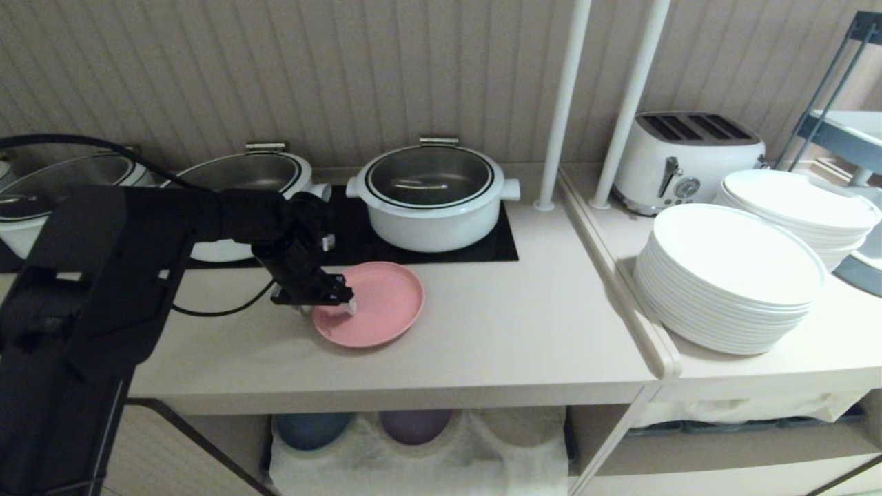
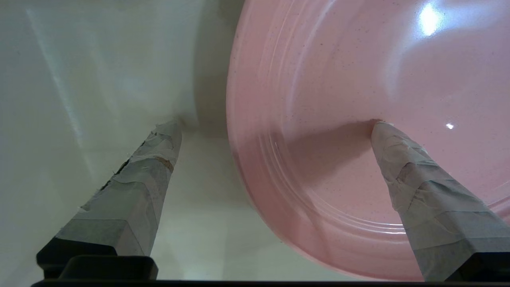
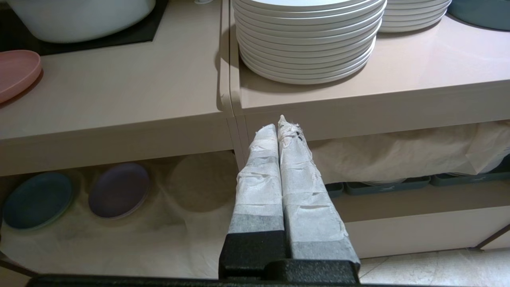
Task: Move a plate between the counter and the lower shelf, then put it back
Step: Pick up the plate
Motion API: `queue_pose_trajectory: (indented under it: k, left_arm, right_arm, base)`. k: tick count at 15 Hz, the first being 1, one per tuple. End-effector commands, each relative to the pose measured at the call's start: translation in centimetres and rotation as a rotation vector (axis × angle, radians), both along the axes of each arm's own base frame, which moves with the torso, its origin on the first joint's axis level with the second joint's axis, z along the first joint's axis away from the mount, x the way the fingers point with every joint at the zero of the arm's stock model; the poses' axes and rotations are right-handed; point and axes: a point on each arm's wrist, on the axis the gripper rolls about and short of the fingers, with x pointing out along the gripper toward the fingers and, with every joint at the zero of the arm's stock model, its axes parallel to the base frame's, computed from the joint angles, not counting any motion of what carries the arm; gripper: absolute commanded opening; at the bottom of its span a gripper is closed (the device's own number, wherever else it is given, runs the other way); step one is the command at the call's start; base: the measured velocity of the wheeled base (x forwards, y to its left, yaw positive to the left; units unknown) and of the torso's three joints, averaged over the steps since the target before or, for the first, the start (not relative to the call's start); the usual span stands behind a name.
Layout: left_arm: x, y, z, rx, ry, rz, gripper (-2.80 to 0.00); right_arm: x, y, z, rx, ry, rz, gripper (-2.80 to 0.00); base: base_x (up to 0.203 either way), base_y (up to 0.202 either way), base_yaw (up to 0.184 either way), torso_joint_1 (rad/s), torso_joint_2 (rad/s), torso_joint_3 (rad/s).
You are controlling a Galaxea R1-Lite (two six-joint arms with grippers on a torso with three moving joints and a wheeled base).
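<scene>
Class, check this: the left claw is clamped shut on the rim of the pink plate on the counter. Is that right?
Not quite. The left claw is open, straddling the rim of the pink plate: one finger inside the plate, the other outside over the counter. The left wrist view shows this.

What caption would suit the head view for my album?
Left gripper, open, straddles the pink plate's rim on the counter, near a white pot.

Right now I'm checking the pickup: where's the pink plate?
In the head view the pink plate lies on the counter, just before the white pot, with the open left gripper straddling its rim.
</scene>
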Motion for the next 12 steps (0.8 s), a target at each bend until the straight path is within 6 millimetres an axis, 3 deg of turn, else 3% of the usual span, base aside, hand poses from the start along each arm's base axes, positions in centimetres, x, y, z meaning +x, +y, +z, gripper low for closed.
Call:
queue_pose_trajectory:
  k: [1, 2, 3, 12]
  left_arm:
    - [-0.09, 0.01, 0.24, 0.001, -0.003, 0.0, 0.0]
    - [-0.09, 0.01, 0.31, 0.0, -0.006, 0.0, 0.0]
    - [-0.09, 0.02, 0.31, 0.002, -0.006, -0.001, -2.8]
    - [0.04, 0.12, 0.53, 0.02, -0.025, 0.011, -2.8]
  right_arm:
    - [0.01, 0.0, 0.01, 0.0, 0.001, -0.001, -2.8]
    - [0.01, 0.0, 0.01, 0.0, 0.001, 0.0, -2.8]
    - [0.01, 0.0, 0.0, 0.0, 0.002, 0.0, -2.8]
    - [0.01, 0.0, 0.0, 0.0, 0.002, 0.0, -2.8]
  base:
    - [0.0, 0.0, 0.0, 0.0, 0.0, 0.0]
    - [0.0, 0.0, 0.0, 0.0, 0.0, 0.0]
    - [0.0, 0.0, 0.0, 0.0, 0.0, 0.0]
    - [0.0, 0.0, 0.0, 0.0, 0.0, 0.0]
